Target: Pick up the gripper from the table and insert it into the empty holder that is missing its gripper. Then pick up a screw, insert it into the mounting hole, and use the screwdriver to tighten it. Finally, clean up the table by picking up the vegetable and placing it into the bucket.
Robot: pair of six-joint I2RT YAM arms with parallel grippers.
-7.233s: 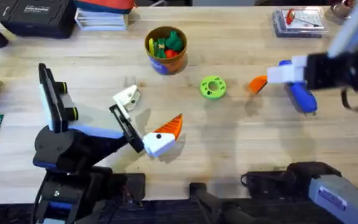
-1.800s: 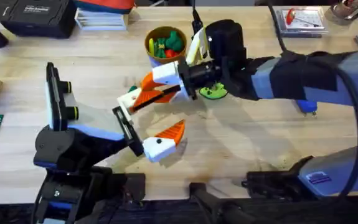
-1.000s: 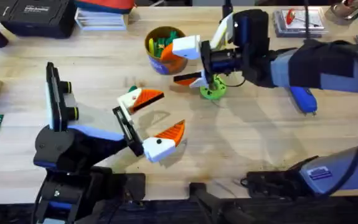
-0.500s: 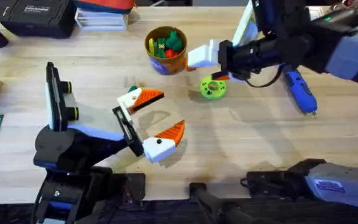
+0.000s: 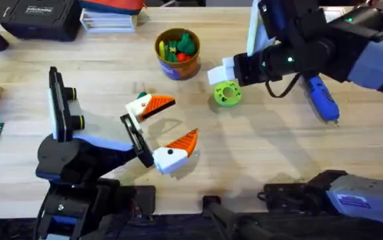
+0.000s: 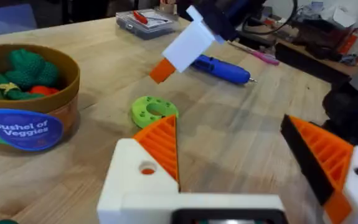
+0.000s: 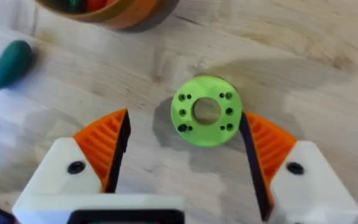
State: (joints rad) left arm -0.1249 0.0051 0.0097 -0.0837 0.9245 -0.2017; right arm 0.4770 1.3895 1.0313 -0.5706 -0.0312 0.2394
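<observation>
While open, right gripper [image 7: 182, 155] faces bright-green holed disc [image 7: 8, 63].

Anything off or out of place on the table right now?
One stray: the small dark-green toy vegetable lies loose on the wooden table, outside the round yellow-rimmed bucket. The open right gripper hangs over the bright-green holed disc. Nothing spilled or broken.

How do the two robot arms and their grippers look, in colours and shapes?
Both arms are black with pale blue-grey shells. The left gripper and the right gripper have white blocky finger mounts with orange ribbed wedge pads and a small dark screw hole each. Black cables run along the right arm.
</observation>
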